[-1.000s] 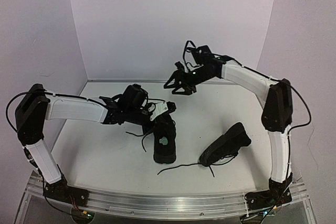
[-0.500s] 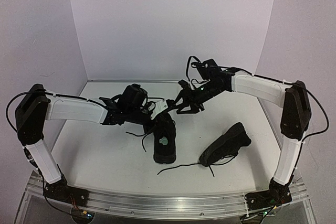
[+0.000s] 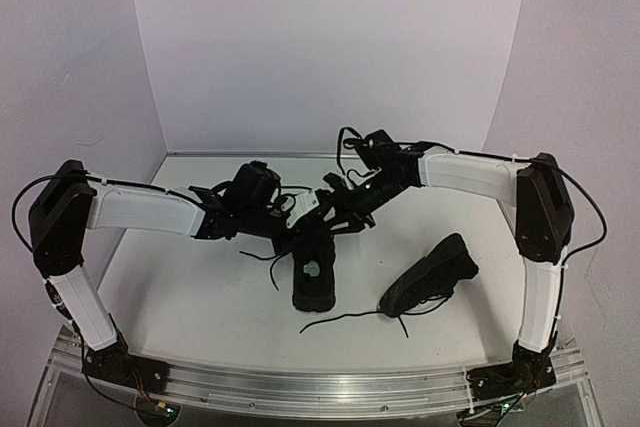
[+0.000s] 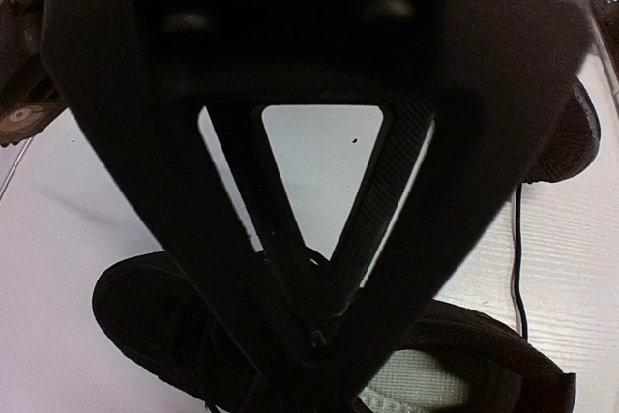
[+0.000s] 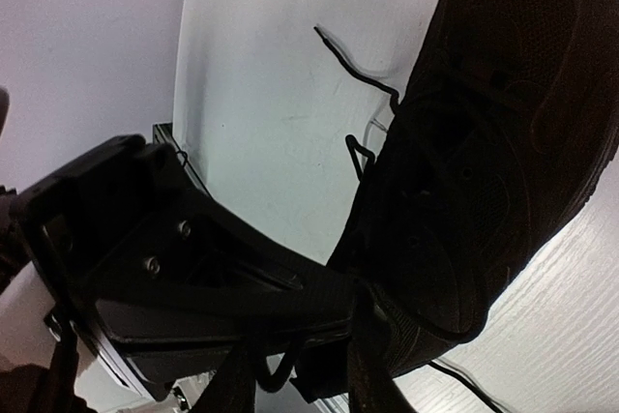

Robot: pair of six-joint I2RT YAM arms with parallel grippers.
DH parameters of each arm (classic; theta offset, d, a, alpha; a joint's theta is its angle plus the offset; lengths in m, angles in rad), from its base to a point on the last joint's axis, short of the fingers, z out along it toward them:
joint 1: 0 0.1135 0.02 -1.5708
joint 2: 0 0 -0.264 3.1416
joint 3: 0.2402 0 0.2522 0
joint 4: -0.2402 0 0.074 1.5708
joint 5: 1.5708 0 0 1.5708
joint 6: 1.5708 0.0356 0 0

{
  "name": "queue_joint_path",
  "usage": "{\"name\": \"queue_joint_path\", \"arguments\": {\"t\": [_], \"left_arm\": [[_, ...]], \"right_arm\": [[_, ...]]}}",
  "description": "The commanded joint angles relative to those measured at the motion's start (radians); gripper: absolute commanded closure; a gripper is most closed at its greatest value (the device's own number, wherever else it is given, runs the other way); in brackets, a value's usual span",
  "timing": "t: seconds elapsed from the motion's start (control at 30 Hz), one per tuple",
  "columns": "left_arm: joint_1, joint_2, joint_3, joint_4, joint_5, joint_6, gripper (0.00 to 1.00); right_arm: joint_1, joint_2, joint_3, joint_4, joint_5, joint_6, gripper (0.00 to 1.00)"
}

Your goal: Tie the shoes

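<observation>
The left gripper [image 4: 314, 334] is clenched just above the opening of the upright shoe [image 3: 312, 287], presumably to hold a lace [image 5: 356, 73] taut, a loop of which sticks out from its fingers. Just beside it the right gripper [image 3: 338, 217] is set, its grip not discernible. Only a pale insole label [image 3: 313, 269] is seen inside, and the second shoe [image 3: 432, 272] lies well apart.

From above, the left tool [image 3: 300, 213] and right tool [image 3: 336, 218] crowd over the upright shoe [image 3: 312, 277], hiding its far end, and their tips are too small and dark to show whether either touches a lace. In the left wrist view the left tool's fingers [image 4: 397, 171] cover much of that shoe, which the bottom edge cuts off, and nearly all of the other shoe [image 4: 573, 137]. In the right wrist view the shoe runs off the right edge, and the right tool's fingers [image 5: 372, 365], cut by the bottom edge, merge black on black with their surroundings
</observation>
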Motion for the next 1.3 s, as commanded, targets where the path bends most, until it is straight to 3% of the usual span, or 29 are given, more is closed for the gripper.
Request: {"name": "queue_joint_path", "arguments": {"t": [0.0, 0.3, 0.53, 0.73, 0.9, 1.07, 1.27], "left_arm": [[-0.002, -0.038, 0.004, 0.047, -0.002, -0.001, 1.00], [-0.002, -0.032, 0.006, 0.061, 0.004, 0.001, 1.00], [-0.002, -0.029, 0.020, 0.056, -0.007, -0.002, 0.99], [0.049, -0.084, 0.031, -0.075, -0.007, -0.026, 0.72], [0.211, -0.169, 0.028, -0.242, 0.069, -0.026, 0.57], [0.294, -0.167, -0.004, -0.391, 0.076, 0.068, 0.52], [0.310, -0.070, -0.008, -0.446, 0.109, 0.144, 0.52]], "right_arm": [[0.003, 0.022, 0.057, 0.025, 0.001, -0.002, 0.74], [0.003, 0.038, 0.076, 0.025, -0.017, -0.010, 0.85], [0.003, 0.043, 0.082, 0.023, -0.026, -0.015, 1.00], [0.003, 0.032, 0.083, 0.022, 0.002, -0.016, 1.00], [0.003, 0.028, 0.082, 0.022, 0.010, -0.016, 1.00], [0.004, 0.027, 0.084, 0.022, 0.014, -0.015, 1.00], [0.003, 0.024, 0.084, 0.022, 0.016, -0.009, 1.00]]}}
